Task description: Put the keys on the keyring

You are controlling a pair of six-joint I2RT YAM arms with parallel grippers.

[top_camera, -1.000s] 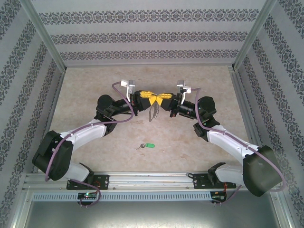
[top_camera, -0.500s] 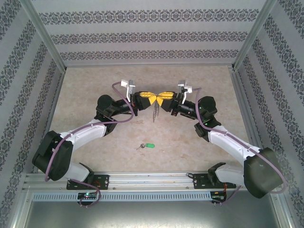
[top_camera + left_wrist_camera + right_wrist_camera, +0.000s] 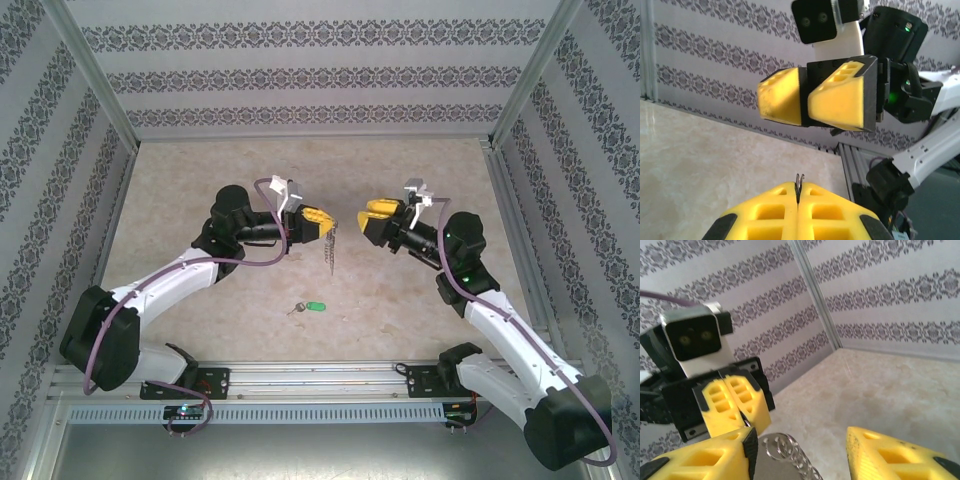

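1. Table [image 3: 330, 165]: tan surface, with patterned panels around it.
2. Left gripper [image 3: 322, 227]: its pads are pressed together on the keyring's top edge, above the table's middle.
3. Right gripper [image 3: 366, 219]: its jaws stand apart and hold nothing. It sits just right of the keyring, facing the left gripper.
4. Keyring [image 3: 333, 246]: hangs from the left pads, which hide its clamped part. The right wrist view cuts off its lower end.
5. Keys [image 3: 306, 307]: lie on the table nearer the arm bases, well apart from both grippers. The green tag is clear, but the key itself is too small to make out.
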